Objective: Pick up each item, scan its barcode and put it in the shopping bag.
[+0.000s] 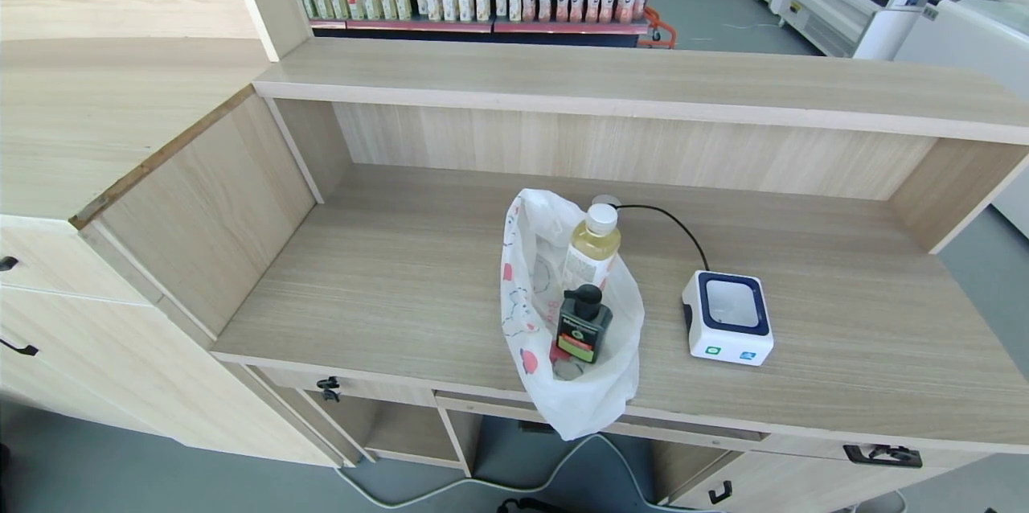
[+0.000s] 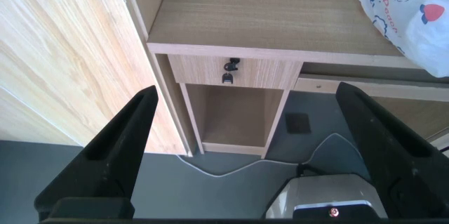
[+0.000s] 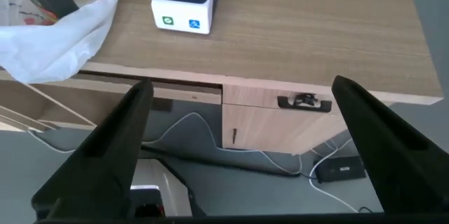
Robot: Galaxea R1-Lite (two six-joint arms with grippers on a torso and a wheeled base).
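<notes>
A white shopping bag (image 1: 530, 312) with red and blue prints stands open on the wooden counter (image 1: 386, 280), sagging over the front edge. Inside it stand a tall bottle of yellow drink with a white cap (image 1: 593, 244) and a dark bottle with a black cap (image 1: 584, 324). A white barcode scanner (image 1: 727, 317) with a dark-framed window sits just right of the bag, also in the right wrist view (image 3: 184, 1). My left gripper (image 2: 252, 154) hangs open in front of the counter, above the height of its top, left of the bag (image 2: 407, 20). My right gripper (image 3: 245, 154) hangs open in front of the counter, above the height of its top, with nothing between its fingers.
A black cable (image 1: 675, 227) runs from the scanner to a hole at the back of the counter. A raised shelf (image 1: 643, 83) overhangs the back. Drawers with black handles (image 3: 305, 102) and an open cubby (image 2: 235, 115) sit under the counter. Cables lie on the floor (image 3: 210, 140).
</notes>
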